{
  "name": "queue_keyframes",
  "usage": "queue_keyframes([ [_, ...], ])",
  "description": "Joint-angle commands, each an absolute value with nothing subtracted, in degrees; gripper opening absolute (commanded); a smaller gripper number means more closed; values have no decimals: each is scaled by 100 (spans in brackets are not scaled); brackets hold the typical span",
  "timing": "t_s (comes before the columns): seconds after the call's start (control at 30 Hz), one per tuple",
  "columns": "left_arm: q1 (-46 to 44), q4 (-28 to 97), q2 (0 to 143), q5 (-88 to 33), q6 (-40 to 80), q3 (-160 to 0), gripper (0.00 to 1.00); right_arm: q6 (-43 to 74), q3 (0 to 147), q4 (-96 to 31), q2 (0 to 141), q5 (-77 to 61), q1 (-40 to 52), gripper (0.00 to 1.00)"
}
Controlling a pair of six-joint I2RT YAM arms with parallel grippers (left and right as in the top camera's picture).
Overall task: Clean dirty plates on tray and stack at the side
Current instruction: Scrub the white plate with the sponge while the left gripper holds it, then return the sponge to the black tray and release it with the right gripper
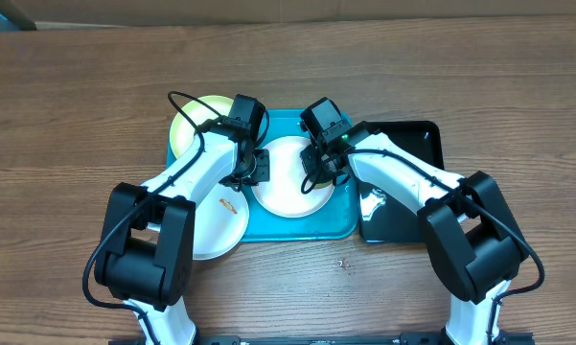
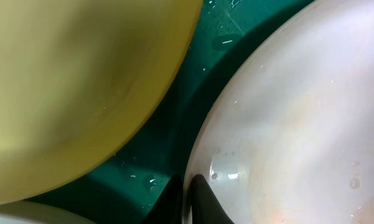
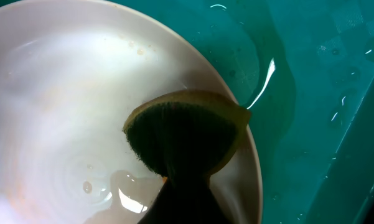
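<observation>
Wood-grain table (image 1: 316, 287) fills the near edge of my overhead feed, with both arms reaching away from me across it. Nearest, on the left, lies the smeared plate (image 1: 216, 230), white with an orange-red smear (image 1: 228, 204) close to its far rim. It overlaps the left edge of the turquoise tray (image 1: 307, 228), and the left arm crosses above it and hides part of it. In the middle of the tray sits the centre plate (image 1: 286, 187), also white and wet, with droplets showing in both wrist feeds. The left gripper (image 1: 256, 169) is at its left rim, and my left wrist camera shows the fingers closed to a narrow slit with the rim pinched between them. The right gripper (image 1: 320, 169) is over the plate's right side, clamped on a sponge (image 3: 183, 134) that has a yellow body and a dark scouring face. The sponge presses on the plate near its rim and blocks my view of the fingertips. Just right of the tray, touching its side, is a black tray (image 1: 407, 206), largely covered by the right arm. Farthest, at the tray's far left corner, rests the yellow-green plate (image 1: 194, 125), partly over the rim and partly behind the left wrist.
</observation>
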State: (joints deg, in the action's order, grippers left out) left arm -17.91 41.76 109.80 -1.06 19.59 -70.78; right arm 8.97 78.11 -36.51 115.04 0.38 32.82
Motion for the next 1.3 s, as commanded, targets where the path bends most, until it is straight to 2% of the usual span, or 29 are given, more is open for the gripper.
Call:
queue_keyframes([
  [0.0, -1804, 4189, 11026, -110, 1973, -7032, 6, 897, 7647, -3603, 11557, 242, 3275, 4],
  [0.23, -1802, 4189, 11026, -110, 1973, -7032, 5, 1247, 7266, -3280, 11756, -51, 3273, 4],
  [0.6, -1802, 4189, 11026, -108, 1973, -7032, 4, 1216, 7258, -2945, 11893, -3033, 3227, 4],
  [0.83, -1802, 4193, 11026, -108, 1973, -7032, 5, 1194, 7957, -3037, 11264, -4930, 2388, 4],
  [0.97, -1802, 4193, 11026, -110, 1973, -7032, 9, 1138, 8007, -3424, 10687, -4910, 1859, 4],
  [1.07, -1802, 4191, 11026, -110, 1975, -7032, 11, 840, 8007, -4167, 10333, -4591, 1398, 4],
  [1.27, -1802, 4185, 11026, -110, 1975, -7032, 17, 849, 7950, -5542, 10202, -2373, 762, 4],
])
